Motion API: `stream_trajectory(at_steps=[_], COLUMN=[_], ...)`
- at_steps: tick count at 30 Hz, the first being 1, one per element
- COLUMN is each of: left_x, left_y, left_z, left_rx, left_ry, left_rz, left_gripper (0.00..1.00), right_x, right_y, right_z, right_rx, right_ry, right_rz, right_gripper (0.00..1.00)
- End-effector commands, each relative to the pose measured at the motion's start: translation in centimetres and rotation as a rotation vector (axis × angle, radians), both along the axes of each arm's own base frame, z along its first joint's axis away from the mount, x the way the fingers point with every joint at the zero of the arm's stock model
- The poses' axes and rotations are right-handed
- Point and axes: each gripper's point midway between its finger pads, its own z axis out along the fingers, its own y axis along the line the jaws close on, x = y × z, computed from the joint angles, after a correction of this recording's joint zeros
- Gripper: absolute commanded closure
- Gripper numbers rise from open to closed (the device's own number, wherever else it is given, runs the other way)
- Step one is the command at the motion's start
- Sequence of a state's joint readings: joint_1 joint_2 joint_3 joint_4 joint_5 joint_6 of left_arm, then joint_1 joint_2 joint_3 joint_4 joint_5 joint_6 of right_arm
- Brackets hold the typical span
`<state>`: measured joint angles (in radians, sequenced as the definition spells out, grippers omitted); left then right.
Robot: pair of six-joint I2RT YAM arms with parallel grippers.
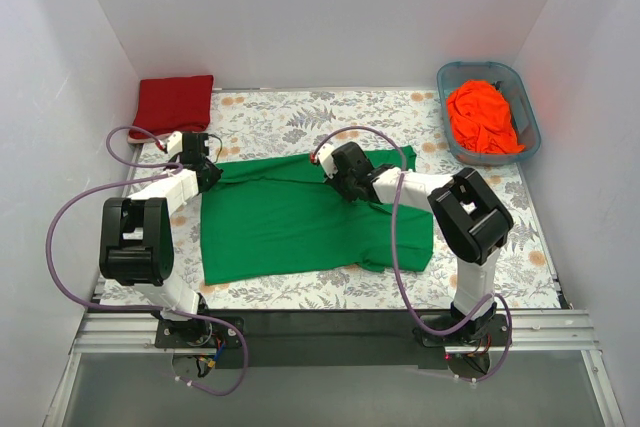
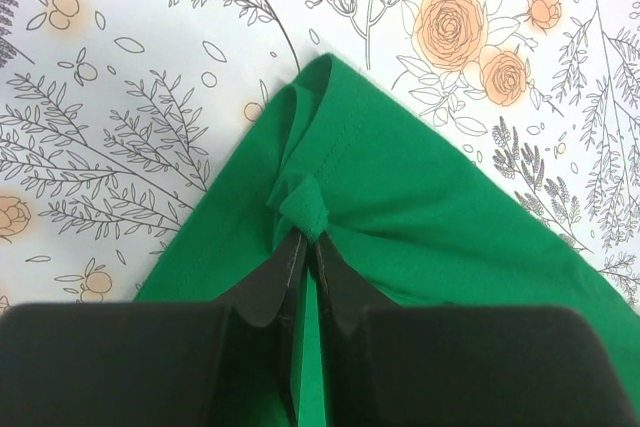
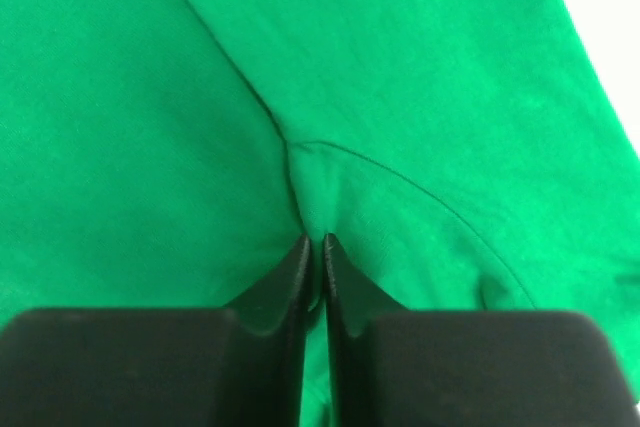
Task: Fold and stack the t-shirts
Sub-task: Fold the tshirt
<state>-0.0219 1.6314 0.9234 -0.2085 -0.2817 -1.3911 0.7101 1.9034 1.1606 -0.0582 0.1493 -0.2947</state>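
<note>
We're pinching the green shirt (image 1: pixel 300 227) with both claws: left claw (image 2: pixel 310 239) clenching its far-left corner, right claw (image 3: pixel 313 242) clenching a fold by its far edge. It's lying on the tabletop (image 1: pixel 300 112), barely folded. The red shirt (image 1: pixel 175 102) is sitting folded far left; the orange shirt (image 1: pixel 482 117) is waiting crumpled in the tub (image 1: pixel 531 119).

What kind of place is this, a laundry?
Likely a robot test cell, not a laundry: white walls box in a floral-covered table, two arms are bolted to its near edge, and the green t-shirt lies spread for folding.
</note>
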Motion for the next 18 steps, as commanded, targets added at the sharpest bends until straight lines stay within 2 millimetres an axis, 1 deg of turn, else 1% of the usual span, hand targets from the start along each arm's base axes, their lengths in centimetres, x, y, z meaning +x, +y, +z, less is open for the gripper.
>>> stream_trajectory(at_steps=[1, 3, 4, 7, 9, 11, 16, 18], left_x=[1.1, 1.3, 1.5, 1.8, 1.9, 1.8, 1.4, 1.5], left_y=[0.9, 1.0, 1.0, 1.1, 1.1, 1.1, 1.1, 1.1], left_z=[1.5, 1.5, 1.8, 1.9, 1.9, 1.8, 1.1, 1.0], left_rx=[0.048, 0.051, 0.053, 0.058, 0.059, 0.06, 0.06, 0.059], left_ry=[-0.038, -0.04, -0.047, -0.05, -0.05, -0.045, -0.028, -0.025], left_rz=[0.018, 0.021, 0.021, 0.024, 0.021, 0.019, 0.017, 0.016], left_gripper=[0.95, 0.94, 0.93, 0.92, 0.92, 0.92, 0.91, 0.91], right_x=[-0.3, -0.5, -0.7, -0.9, -1.0, -1.2, -1.8, -2.1], right_y=[-2.0, -2.0, -1.9, -1.9, -1.7, -1.8, -2.1, -2.2], right_z=[1.1, 1.4, 1.9, 2.6, 2.8, 2.6, 1.7, 1.4], right_rx=[-0.054, -0.049, -0.04, -0.028, -0.017, -0.018, -0.026, -0.027], right_ry=[-0.024, -0.022, -0.022, -0.022, -0.019, -0.003, 0.026, 0.039], right_rz=[-0.043, -0.039, -0.033, -0.03, -0.027, -0.029, -0.043, -0.041], right_gripper=[0.9, 0.92, 0.92, 0.92, 0.9, 0.85, 0.84, 0.87])
